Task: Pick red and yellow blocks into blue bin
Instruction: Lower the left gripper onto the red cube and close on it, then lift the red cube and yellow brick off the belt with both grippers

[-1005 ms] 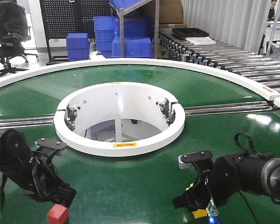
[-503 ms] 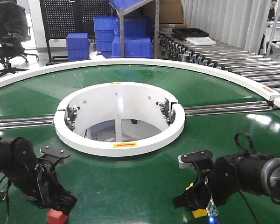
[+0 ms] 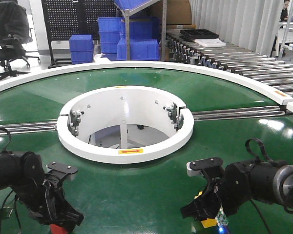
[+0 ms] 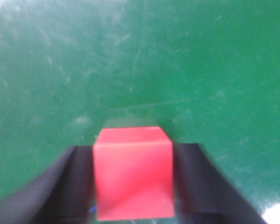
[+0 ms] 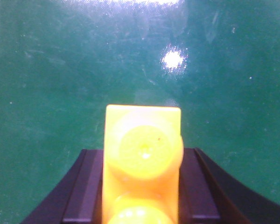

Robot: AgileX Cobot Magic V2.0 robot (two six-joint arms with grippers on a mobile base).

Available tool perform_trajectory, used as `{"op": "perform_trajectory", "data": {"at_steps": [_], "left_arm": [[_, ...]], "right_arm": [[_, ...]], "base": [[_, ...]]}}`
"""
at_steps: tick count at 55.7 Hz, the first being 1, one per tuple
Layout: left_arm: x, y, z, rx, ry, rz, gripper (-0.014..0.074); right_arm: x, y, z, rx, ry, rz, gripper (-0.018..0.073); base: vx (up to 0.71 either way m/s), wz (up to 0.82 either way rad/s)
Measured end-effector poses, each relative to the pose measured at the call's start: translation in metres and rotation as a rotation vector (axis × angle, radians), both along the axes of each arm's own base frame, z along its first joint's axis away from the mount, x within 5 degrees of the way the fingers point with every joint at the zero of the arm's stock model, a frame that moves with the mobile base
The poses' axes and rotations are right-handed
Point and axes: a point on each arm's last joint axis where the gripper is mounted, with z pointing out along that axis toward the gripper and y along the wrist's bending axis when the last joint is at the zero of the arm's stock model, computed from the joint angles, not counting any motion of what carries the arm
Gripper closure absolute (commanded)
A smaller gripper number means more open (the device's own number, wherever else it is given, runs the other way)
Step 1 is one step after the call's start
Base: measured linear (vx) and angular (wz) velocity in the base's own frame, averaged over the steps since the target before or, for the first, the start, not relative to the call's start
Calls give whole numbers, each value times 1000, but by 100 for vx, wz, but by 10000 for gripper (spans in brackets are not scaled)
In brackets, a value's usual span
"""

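Note:
The red block [image 4: 133, 172] sits between the two black fingers of my left gripper [image 4: 133, 154], which is shut on it just over the green table [image 4: 140, 56]. In the front view, the left gripper [image 3: 63, 220] is low at the table's near left edge and only a sliver of the red block [image 3: 55, 228] shows under it. My right gripper [image 5: 142, 158] is shut on the yellow studded block [image 5: 142, 154]. From the front, the right gripper [image 3: 203, 215] is at the near right with the yellow block [image 3: 208, 223] under it. The blue bin is out of view.
A white ring [image 3: 124, 152] surrounds the round opening in the middle of the green turntable. A metal rail [image 3: 234, 114] crosses the table. A roller conveyor [image 3: 244, 63] runs at back right. Ribbed blue crates [image 3: 107, 36] and an office chair [image 3: 10, 34] stand behind.
My left arm has lowered over the red block, which is now almost hidden in the front view. The right arm with the yellow block has not moved.

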Motion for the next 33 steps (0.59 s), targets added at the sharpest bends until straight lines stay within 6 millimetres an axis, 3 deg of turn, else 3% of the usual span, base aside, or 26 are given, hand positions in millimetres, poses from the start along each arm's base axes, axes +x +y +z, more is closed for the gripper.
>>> {"op": "perform_trajectory", "data": {"at_steps": [2, 11, 17, 25, 33], "left_arm": [[0, 0, 0, 0, 0, -1, 606], [-1, 0, 3, -2, -7, 0, 603], [-4, 1, 21, -11, -45, 2, 600], [-17, 3, 77, -48, -197, 18, 597], [-46, 10, 154, -111, -442, 47, 597]], "right_arm": [[0, 0, 0, 0, 1, 0, 569], [-2, 0, 1, -3, 13, 0, 569], [-4, -1, 7, -4, 12, 4, 569], [-11, -3, 35, 1, -45, 24, 569], [-25, -7, 82, 34, -162, 26, 569]], "base": [[0, 0], [0, 0], [0, 0], [0, 0], [0, 0]]}}
